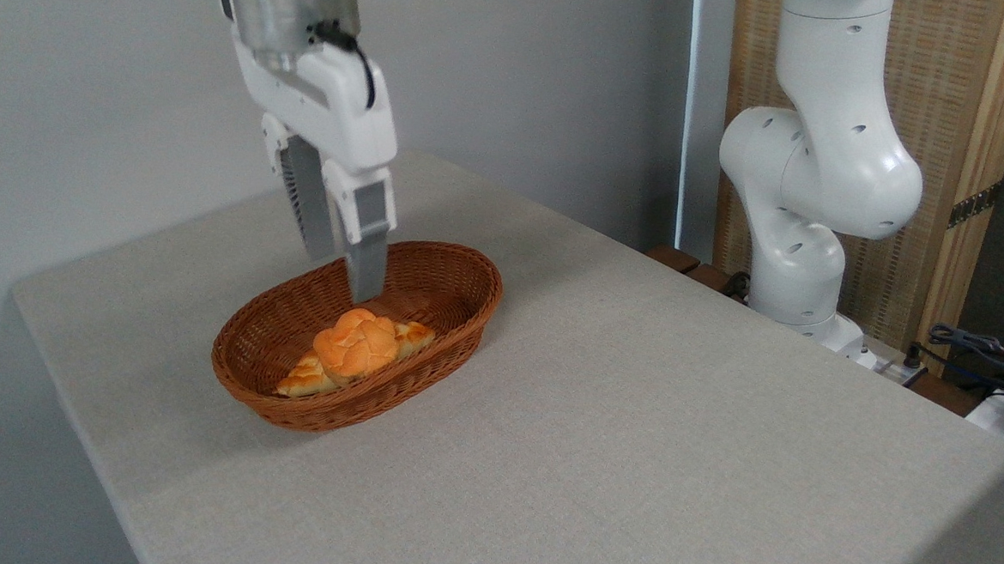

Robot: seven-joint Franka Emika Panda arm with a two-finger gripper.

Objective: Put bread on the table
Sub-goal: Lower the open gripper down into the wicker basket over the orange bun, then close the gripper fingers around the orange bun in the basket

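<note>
My pincer (343,274) hangs empty, its fingers fully parted, left of centre over the basket (457,310), and the round bread (355,345) lies just below its tips atop the braided loaf (308,379), not yet on the counter (634,392).

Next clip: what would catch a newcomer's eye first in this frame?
The brown wicker basket left of centre on the grey table, with a round orange bun lying on a longer loaf inside it. Just above hangs the white gripper, fingers pointing down into the basket, not touching the bun.
</note>
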